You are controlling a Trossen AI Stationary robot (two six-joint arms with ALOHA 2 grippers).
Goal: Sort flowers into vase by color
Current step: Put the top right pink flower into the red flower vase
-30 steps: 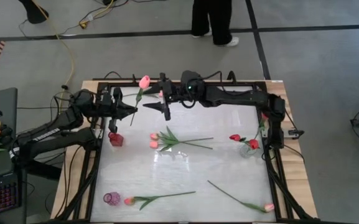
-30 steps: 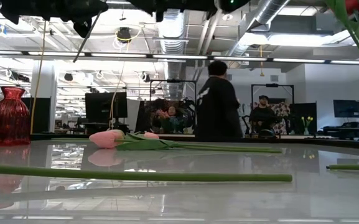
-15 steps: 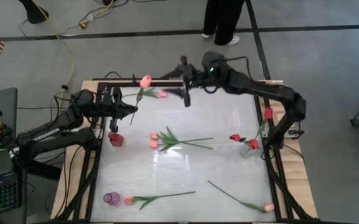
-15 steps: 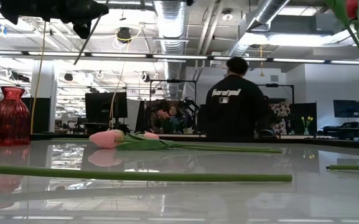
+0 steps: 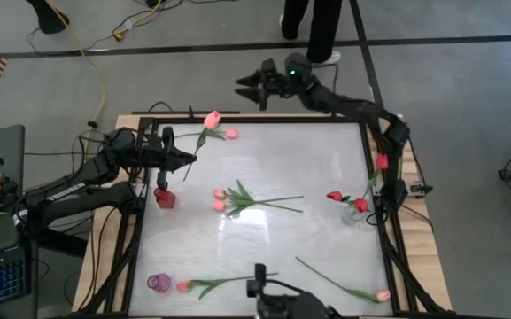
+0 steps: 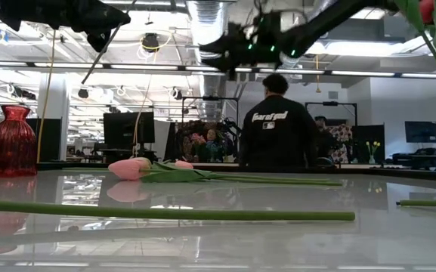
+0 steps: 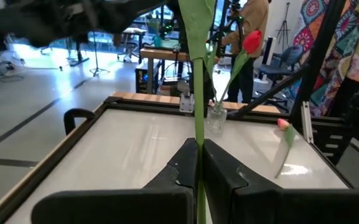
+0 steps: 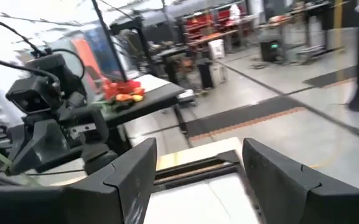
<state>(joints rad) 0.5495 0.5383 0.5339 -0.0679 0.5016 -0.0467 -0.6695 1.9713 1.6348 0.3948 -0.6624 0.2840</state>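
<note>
The flowers lie scattered around the red vase (image 5: 164, 198) at the table's left edge: a pink tulip (image 5: 211, 119) is pinched by its stem in the left gripper (image 5: 187, 158), clamped tight just above and beyond that vase; a pair (image 5: 228, 199) lies flat a little to the vase's right; red tulips (image 5: 360, 205) stand in the clear vase (image 5: 352, 213) well across from it.

The right gripper (image 5: 248, 85), fingers spread and empty, hangs past the far table edge.

To place this stem well, I judge the left arm should tip it upright and centre its cut end over the proper vase's mouth before lowering.

The left wrist view shows the stem (image 7: 198, 124) squeezed dead centre between the fingers, which the overhead camera cannot resolve; only overhead shows the small pink vase (image 5: 158, 283) at the near-left corner.
</note>
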